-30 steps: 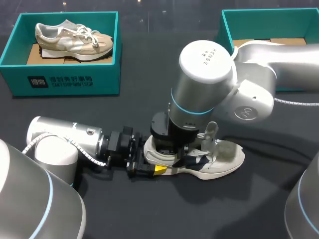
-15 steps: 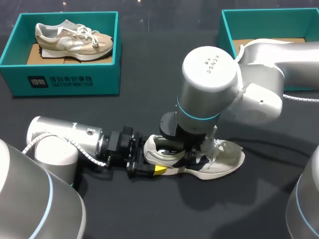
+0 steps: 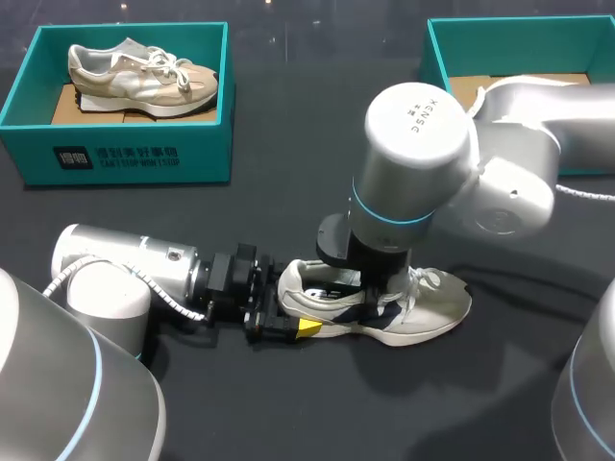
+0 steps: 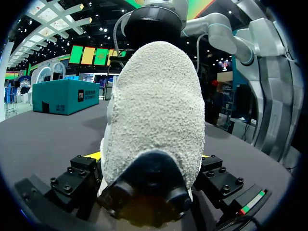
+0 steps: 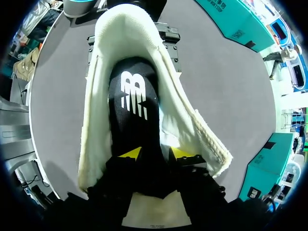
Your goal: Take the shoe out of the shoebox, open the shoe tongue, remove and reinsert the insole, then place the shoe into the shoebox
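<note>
Lower middle of head view | left gripper (image 3: pixel 286 317) clamped on shoe (image 3: pixel 432 307) heel, bracing it | right gripper (image 5: pixel 155 154) tips pinching insole (image 5: pixel 134 96) inside, probably mid-swap

I see shoe (image 4: pixel 154 120) heel rough, nubby off-white suede; insole (image 5: pixel 134 110) smooth matt black cloth; my right arm (image 3: pixel 423 144) satin silver shell; table (image 3: pixel 288 403) matt dark.

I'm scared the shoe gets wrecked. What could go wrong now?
The right gripper pinches the black insole inside the shoe; it might buckle or slip free. The left gripper clamps only the heel, so a hard tug could twist the shoe loose. The loose laces lie close by and might snag.
</note>
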